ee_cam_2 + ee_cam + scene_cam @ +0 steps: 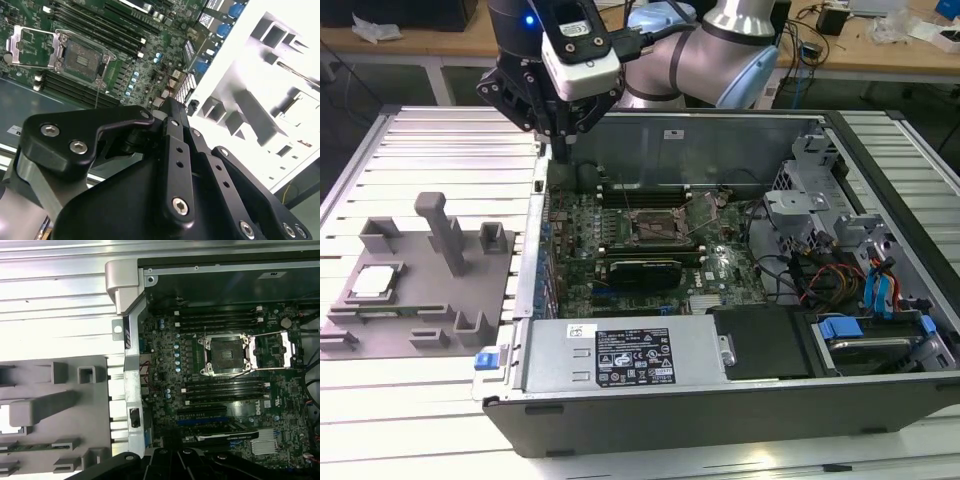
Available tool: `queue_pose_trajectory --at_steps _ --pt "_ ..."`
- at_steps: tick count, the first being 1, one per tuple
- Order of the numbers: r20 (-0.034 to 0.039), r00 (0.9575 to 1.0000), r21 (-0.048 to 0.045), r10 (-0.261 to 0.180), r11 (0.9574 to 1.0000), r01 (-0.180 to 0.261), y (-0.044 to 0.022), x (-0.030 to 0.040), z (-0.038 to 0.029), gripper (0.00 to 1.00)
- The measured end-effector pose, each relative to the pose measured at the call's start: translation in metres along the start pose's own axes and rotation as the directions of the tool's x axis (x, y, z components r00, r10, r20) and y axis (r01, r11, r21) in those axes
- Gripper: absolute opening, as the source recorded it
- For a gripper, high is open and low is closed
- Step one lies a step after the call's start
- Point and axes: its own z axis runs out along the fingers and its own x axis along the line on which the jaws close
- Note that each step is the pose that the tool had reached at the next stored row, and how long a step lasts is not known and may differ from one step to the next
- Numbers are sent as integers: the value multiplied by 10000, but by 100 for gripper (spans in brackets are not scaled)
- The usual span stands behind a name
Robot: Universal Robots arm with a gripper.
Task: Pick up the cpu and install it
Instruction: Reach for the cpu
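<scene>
An open desktop computer case (720, 420) lies on a slatted metal table (450, 150), its power supply (620, 355) nearest the exterior view's camera. Just beside the case, toward the exterior view's left, the cpu (374, 283) rests flat in a pocket of a grey moulded tray (420, 290), silvery top up and well apart from the gripper (563, 152). Deeper inside the case, the motherboard (620, 262) shows its cpu socket (655, 228) with the retaining frame swung open. Farther back, the gripper hangs above the case's far corner on the tray side, jaws drawn together and gripping nothing, under the grey robot arm (720, 50).
</scene>
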Motion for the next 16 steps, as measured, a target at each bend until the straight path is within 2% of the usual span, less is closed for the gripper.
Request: queue_pose_trajectory --at_steps 4,9,16 --pt "0 10000 0 1 10000 -1 -3 40 -1 11" --pt "0 10000 0 1 10000 -1 -10 129 -3 11" --pt "0 10000 0 2 10000 -2 -15 204 -5 11"
